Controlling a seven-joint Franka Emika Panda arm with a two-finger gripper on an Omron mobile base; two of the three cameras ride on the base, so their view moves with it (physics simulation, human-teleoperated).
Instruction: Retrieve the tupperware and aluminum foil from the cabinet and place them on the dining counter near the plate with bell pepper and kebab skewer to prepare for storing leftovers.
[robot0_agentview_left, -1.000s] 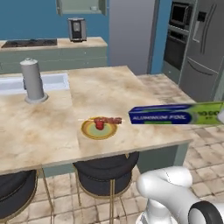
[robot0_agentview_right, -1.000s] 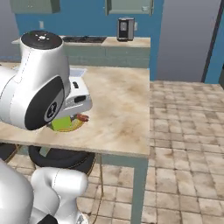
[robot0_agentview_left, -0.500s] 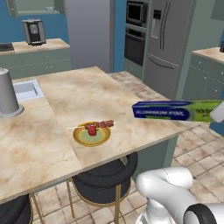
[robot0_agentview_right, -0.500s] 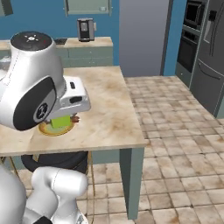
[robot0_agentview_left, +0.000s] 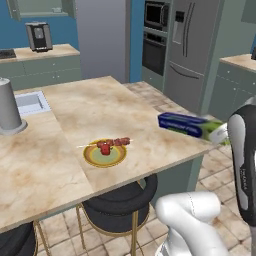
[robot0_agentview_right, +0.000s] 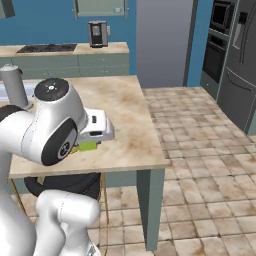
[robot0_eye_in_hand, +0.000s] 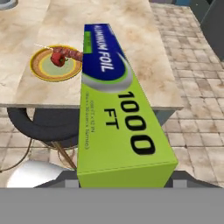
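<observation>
The aluminum foil (robot0_eye_in_hand: 114, 109), a long slim dark-blue carton with pale lettering and a lime-green end, sits level in the pincer (robot0_eye_in_hand: 124, 175), lime end nearest it, blue end reaching out over the dining counter (robot0_agentview_left: 125, 107). The plate (robot0_eye_in_hand: 56, 63) with red food lies ahead, left of the carton's far end.

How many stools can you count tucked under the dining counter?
2: one stool sits below the plate; a second stool shows at the lower left corner. Others may be hidden behind the dining counter.
</observation>
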